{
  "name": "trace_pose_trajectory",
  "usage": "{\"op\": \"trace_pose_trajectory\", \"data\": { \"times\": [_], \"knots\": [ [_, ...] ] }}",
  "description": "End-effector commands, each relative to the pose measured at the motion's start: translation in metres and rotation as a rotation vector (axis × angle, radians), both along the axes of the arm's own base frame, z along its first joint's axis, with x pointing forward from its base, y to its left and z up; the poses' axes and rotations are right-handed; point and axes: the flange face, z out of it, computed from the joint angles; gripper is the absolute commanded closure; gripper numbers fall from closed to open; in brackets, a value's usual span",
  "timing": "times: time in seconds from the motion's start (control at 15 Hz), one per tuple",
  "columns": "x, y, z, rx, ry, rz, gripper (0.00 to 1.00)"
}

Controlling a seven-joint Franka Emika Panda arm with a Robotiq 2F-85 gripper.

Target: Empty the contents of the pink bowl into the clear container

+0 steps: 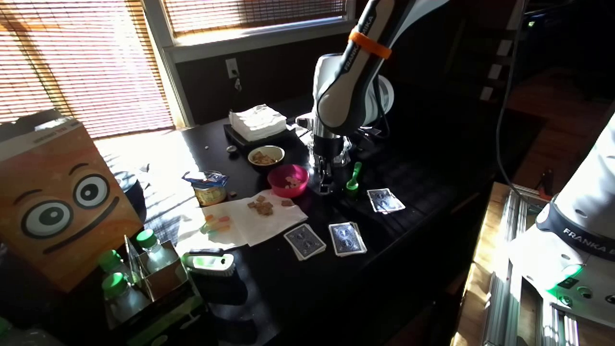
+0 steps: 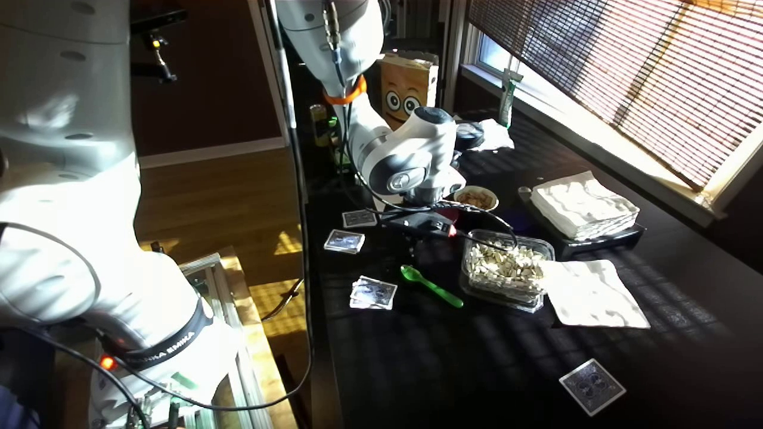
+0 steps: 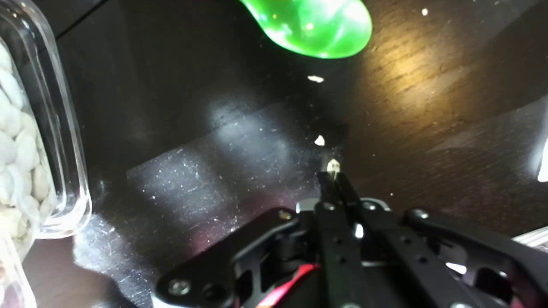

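Runs, back to front in an exterior view, from napkin stack past snack dish to bowl — with pieces inside, just left of gripper — then to squares on a sheet. Goes, left to right in an exterior view, from cards past spoon to container with morsels inside, then to napkin just beyond.

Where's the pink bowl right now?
In an exterior view, the pink bowl sits near the picture's middle, just left of the gripper and nearer the camera than the pale bowl.
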Motion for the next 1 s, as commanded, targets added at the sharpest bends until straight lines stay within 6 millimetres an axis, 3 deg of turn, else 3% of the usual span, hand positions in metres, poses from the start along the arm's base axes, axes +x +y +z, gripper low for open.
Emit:
{"op": "trace_pose_trajectory", "data": {
  "times": [0.0,0.53,0.93],
  "knots": [
    [-0.003,-0.001,0.016,0.016,0.009,0.013,0.99],
    [0.000,0.000,0.046,0.056,0.005,0.027,0.99],
    [0.030,0.024,0.087,0.080,-0.075,0.074,0.99]
  ]
}}
